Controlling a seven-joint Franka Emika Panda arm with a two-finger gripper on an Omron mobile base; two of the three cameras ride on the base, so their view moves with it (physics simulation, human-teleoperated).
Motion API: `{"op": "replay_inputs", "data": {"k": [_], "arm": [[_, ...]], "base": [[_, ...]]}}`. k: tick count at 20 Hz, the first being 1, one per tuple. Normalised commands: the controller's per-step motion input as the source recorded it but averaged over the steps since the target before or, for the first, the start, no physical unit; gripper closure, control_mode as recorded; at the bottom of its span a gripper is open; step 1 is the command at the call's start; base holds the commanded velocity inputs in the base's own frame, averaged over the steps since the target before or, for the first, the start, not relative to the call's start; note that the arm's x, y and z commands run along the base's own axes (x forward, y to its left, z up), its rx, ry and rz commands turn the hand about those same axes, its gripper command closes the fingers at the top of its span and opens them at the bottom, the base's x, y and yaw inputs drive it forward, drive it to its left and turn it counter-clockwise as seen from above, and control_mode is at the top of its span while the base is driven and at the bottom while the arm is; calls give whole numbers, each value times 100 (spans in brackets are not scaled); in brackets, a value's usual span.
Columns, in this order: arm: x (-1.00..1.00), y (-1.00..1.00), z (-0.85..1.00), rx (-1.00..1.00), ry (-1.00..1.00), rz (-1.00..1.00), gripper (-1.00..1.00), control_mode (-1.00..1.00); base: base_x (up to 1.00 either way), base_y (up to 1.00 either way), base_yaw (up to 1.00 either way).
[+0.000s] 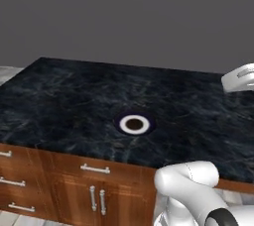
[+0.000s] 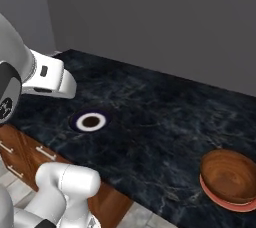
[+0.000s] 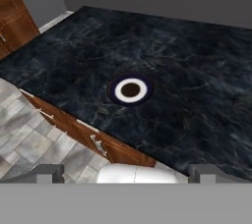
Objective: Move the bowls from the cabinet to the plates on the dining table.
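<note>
The dining table [image 1: 64,96] [image 2: 165,107] [image 3: 197,61] has a black marbled top over a brown wooden base. Near its front edge lies a dark navy plate [image 1: 134,124] [image 2: 90,121] [image 3: 130,90] with a white ring and a dark centre, and nothing rests on it. At the table's right end a dark brown bowl [image 2: 229,173] sits on an orange-red-rimmed plate [image 2: 222,200]. My gripper [image 3: 128,174] hangs open in front of the table, above the floor, looking down at the navy plate, its fingertips [image 3: 49,173] far apart and empty. The cabinet is out of view.
The table's wooden base has drawers and doors with silver handles [image 1: 95,169] [image 3: 98,144]. Grey tiled floor [image 3: 34,139] lies in front of it. A low wood cupboard [image 3: 15,21] with a dark top stands to the left. A grey wall is behind.
</note>
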Motion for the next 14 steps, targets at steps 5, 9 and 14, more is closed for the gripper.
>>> {"op": "replay_inputs", "data": {"k": [5,9,14], "arm": [[0,0,0,0,0,0,-100,100],[0,0,0,0,0,0,-100,100],[0,0,0,0,0,0,-100,100]], "base": [[0,0,25],[0,0,25],[0,0,25]]}}
